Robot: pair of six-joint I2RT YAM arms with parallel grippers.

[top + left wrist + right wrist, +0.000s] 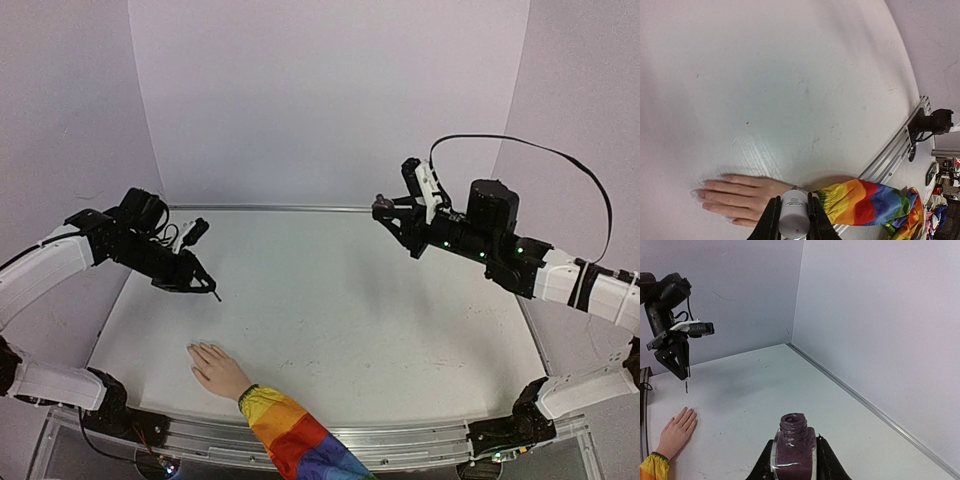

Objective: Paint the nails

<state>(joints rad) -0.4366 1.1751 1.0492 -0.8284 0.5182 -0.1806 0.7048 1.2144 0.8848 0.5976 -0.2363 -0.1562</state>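
A pale beige hand (218, 370) in a rainbow-striped sleeve (295, 435) lies flat, palm down, at the front left of the table. Its nails (696, 192) look pale, with no polish to be seen. My left gripper (197, 278) is shut on the white cap (794, 215) of a polish brush. The dark brush tip (217, 296) hangs above the table, behind the fingertips. In the left wrist view the cap sits over the wrist of the hand (740, 195). My right gripper (388, 211) is raised at the back right. It is shut on the open purple polish bottle (794, 445).
An aluminium rail (400, 440) runs along the near table edge and also shows in the left wrist view (900, 145). Purple-white walls close off the back and sides, with a metal strip (280, 208) at the back edge. The left arm shows in the right wrist view (670, 335).
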